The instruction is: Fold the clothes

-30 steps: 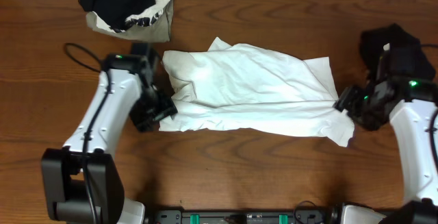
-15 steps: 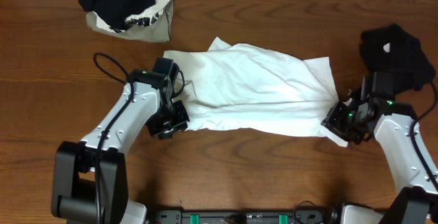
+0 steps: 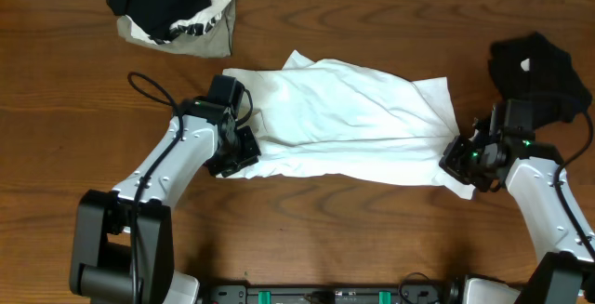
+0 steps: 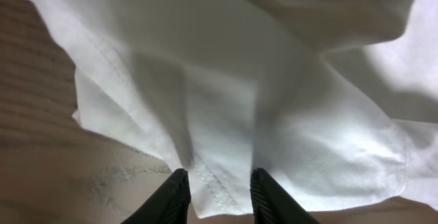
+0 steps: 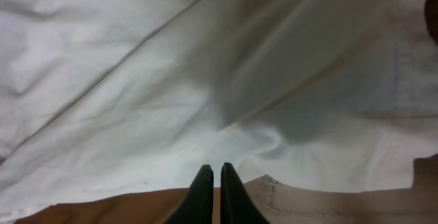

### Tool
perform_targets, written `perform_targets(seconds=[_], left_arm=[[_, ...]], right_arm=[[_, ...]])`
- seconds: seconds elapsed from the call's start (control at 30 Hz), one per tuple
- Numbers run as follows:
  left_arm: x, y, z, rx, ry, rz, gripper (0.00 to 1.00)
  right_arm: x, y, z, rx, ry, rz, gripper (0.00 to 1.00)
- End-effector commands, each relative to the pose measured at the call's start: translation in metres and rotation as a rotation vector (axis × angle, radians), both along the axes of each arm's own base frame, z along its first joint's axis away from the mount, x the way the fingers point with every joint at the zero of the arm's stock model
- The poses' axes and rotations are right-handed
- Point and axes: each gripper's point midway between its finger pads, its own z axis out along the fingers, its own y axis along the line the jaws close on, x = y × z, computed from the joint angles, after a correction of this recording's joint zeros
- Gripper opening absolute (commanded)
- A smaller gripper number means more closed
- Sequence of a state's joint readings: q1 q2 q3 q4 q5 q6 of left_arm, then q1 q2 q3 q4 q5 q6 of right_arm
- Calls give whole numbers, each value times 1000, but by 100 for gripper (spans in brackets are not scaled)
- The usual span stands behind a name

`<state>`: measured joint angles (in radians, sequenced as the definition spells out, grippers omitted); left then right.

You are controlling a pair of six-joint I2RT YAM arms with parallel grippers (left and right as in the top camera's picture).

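A large white T-shirt [image 3: 344, 118] lies folded lengthwise across the middle of the wooden table [image 3: 307, 220]. My left gripper [image 3: 242, 153] is at its lower left corner. In the left wrist view the jaws [image 4: 219, 191] stand narrowed, with the stitched hem of the T-shirt [image 4: 274, 80] lying flat below them. My right gripper [image 3: 454, 158] is at the shirt's lower right edge. In the right wrist view its fingers [image 5: 213, 177] are pressed together at the edge of the white cloth [image 5: 171, 80], just above the bare table.
A heap of other clothes [image 3: 172, 6], black, white with black print and olive-grey, sits at the back left. A black garment [image 3: 539, 67] lies at the far right, just behind my right arm. A black cable [image 3: 149, 85] loops off my left arm.
My left arm swung in from the shirt's left side onto its corner and its jaws narrowed above the hem. My right gripper slid to the shirt's edge and shut.
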<state>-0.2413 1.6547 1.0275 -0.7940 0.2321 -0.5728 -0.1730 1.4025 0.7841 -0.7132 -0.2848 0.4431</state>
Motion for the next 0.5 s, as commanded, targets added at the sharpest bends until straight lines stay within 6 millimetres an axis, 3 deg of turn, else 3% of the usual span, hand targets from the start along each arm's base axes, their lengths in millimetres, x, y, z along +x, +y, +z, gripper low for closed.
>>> perform_targets(seconds=[0.0,0.47], left_arm=[[0,3,-5,17,7,6,29],[-3,4,-49,44,112,4,28]], right_arm=[[-6,5,-7,6,12,10,2],[-12,-5,-21,-55,43,-5,2]])
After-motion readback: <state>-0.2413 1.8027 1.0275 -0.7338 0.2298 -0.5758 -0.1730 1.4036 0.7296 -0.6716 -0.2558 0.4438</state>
